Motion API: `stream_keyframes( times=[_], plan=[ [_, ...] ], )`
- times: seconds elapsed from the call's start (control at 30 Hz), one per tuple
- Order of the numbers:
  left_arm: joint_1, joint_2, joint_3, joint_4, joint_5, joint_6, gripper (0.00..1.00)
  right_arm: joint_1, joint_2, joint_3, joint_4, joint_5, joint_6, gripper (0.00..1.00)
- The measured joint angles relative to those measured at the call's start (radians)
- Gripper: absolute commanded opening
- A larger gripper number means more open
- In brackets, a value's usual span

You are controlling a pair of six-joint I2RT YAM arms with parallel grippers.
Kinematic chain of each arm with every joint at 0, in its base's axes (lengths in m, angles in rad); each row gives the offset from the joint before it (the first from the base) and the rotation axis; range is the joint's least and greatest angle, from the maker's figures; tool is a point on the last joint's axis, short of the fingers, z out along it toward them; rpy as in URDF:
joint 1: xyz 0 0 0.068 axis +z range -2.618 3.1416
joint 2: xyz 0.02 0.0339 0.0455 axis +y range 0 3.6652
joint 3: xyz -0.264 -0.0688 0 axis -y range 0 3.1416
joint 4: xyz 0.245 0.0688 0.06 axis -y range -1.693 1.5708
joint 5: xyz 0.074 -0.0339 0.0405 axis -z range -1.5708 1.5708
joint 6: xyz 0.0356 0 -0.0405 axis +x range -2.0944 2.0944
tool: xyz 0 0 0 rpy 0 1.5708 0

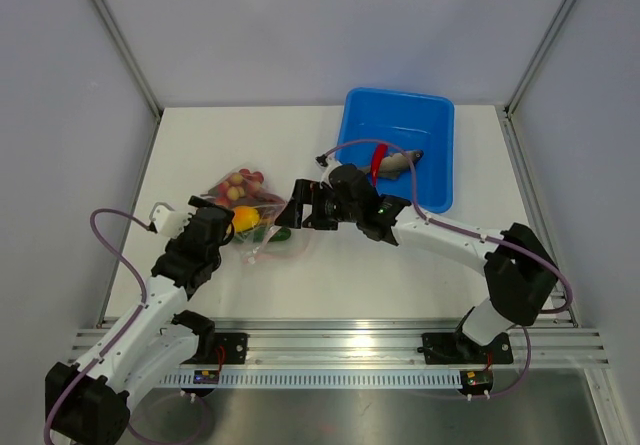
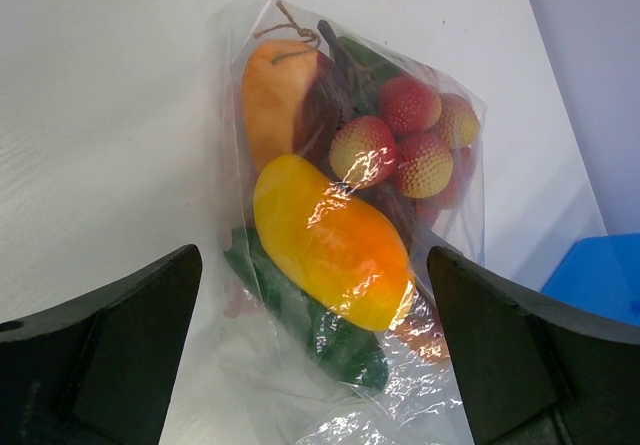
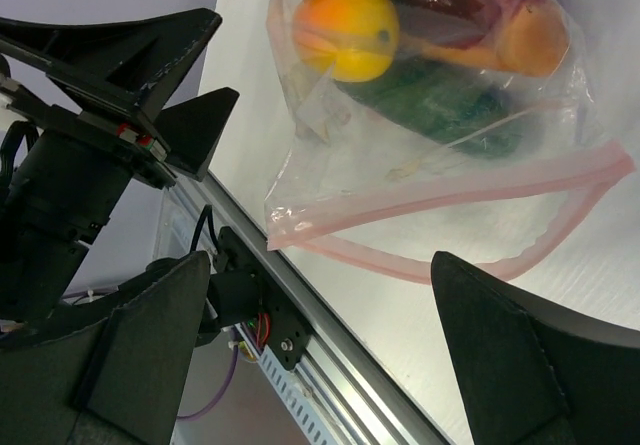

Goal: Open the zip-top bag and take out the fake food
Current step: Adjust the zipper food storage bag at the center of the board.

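Left pincer (image 2: 312, 257) and right pincer (image 3: 320, 261) gape released, flanking the zip-top bag (image 2: 350, 205), zipper edge parted.

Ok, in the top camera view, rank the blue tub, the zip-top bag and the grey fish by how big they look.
Largest: the blue tub.
Next: the zip-top bag, clearly smaller than the tub.
Smallest: the grey fish, lying in the tub.
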Motion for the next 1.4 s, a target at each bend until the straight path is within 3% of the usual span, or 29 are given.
stream_keyframes(
  times=[0.4,0.7,0.93,0.97,1.1,1.27,1.4],
  plan=[
    [0.000,0.002,0.000,0.000,-0.005,-0.025,0.99,0.000,0.129,0.022,0.036,-0.003,0.072,0.99],
    [0.000,0.057,0.000,-0.028,0.005,-0.085,0.99,0.001,0.223,0.164,-0.021,0.026,0.067,0.97],
    [0.000,0.016,0.000,-0.080,-0.009,-0.143,0.99,0.001,0.257,0.291,-0.100,0.098,0.024,0.74],
    [0.000,-0.005,0.000,-0.084,-0.014,-0.151,0.99,0.000,0.265,0.309,-0.110,0.107,0.016,0.64],
    [0.000,-0.082,-0.015,-0.084,-0.039,-0.167,0.99,-0.013,0.293,0.358,-0.132,0.131,-0.006,0.43],
    [0.000,-0.091,-0.023,-0.087,-0.060,-0.179,0.99,-0.056,0.343,0.409,-0.149,0.131,-0.015,0.25],
    [0.000,-0.071,-0.023,-0.092,-0.069,-0.187,0.99,-0.089,0.385,0.460,-0.148,0.132,-0.029,0.05]
  ],
)
